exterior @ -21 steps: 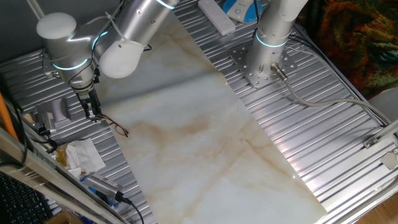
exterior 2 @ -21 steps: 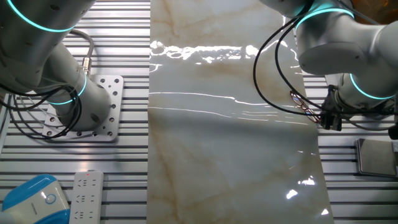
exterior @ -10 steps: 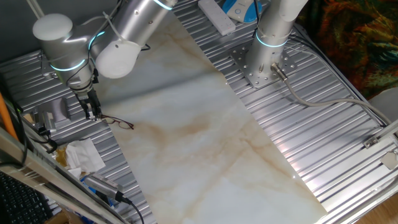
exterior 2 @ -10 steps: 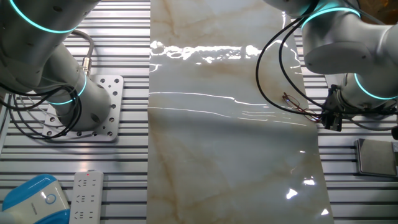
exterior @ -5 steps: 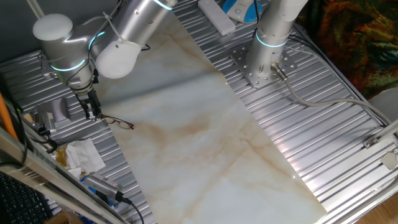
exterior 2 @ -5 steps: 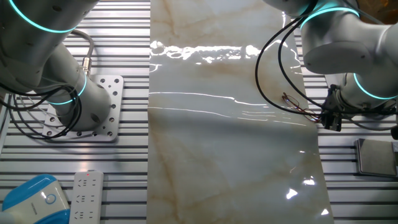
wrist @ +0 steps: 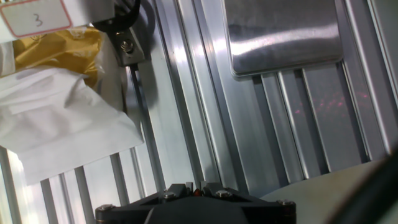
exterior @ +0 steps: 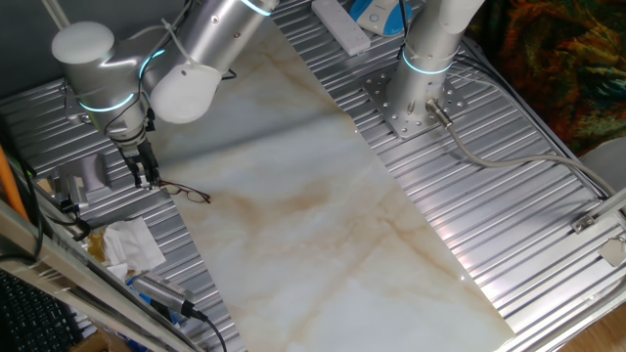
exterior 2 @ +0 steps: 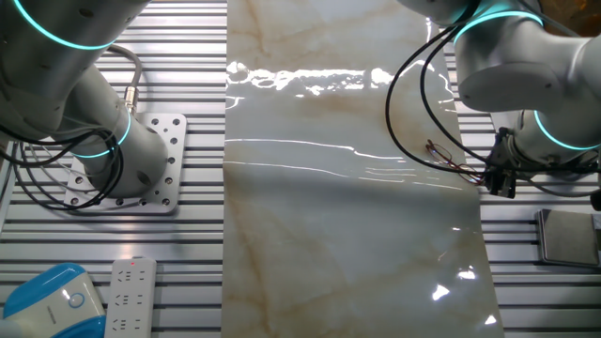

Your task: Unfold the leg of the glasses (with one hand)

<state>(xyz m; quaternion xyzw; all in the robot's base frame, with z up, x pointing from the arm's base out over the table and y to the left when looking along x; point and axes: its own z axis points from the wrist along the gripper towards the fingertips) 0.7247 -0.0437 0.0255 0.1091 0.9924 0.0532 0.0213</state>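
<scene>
Worktop (exterior: pixel 293 196): pale marble-patterned slab over ribbed aluminium slats; crumpled white tissue (exterior: pixel 132 244) at lower left. Small dark reddish-brown wire-framed glasses (exterior: pixel 186 193) lie at the slab's left edge, one thin arm running into the black two-finger gripper (exterior: pixel 145 179). Jaws pressed together on that arm tip.
</scene>
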